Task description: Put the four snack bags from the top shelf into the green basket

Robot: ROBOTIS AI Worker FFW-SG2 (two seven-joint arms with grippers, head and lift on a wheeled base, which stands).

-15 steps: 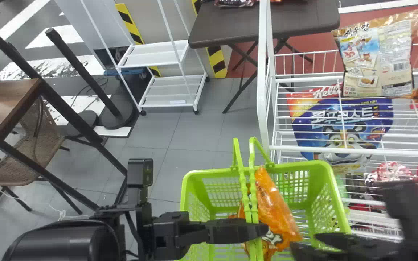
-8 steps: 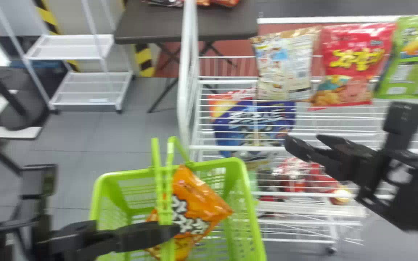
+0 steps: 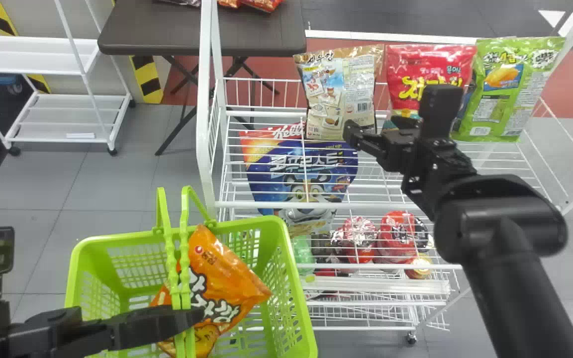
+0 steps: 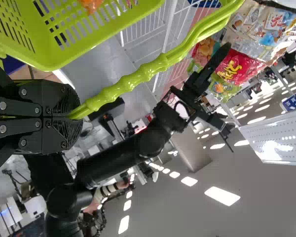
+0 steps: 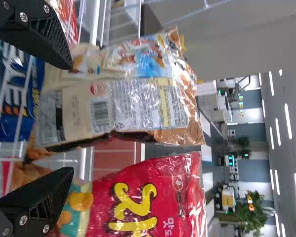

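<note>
Three snack bags stand side by side on the top shelf: beige (image 3: 341, 94), red (image 3: 428, 64) and green (image 3: 503, 94). My right gripper (image 3: 373, 130) is in front of the beige and red bags. In the right wrist view that gripper (image 5: 68, 118) is open, its fingers on either side of the lower part of the beige bag (image 5: 123, 106), with the red bag (image 5: 153, 197) beside it. My left gripper (image 3: 189, 318) holds the handles of the green basket (image 3: 294, 278); in the left wrist view it (image 4: 74, 116) is shut on them. An orange bag (image 3: 227, 283) lies tilted inside the basket.
A blue cereal bag (image 3: 301, 169) lies under the top rack's wires. Red packages (image 3: 396, 238) sit lower down. The white shelf post (image 3: 204, 99) rises behind the basket. A dark table (image 3: 167, 30) and a white cart (image 3: 62, 119) stand farther back.
The head view has swung to the right. My right gripper has gone from beside the basket up to the bags on the top shelf. The left one has kept hold of the handles.
</note>
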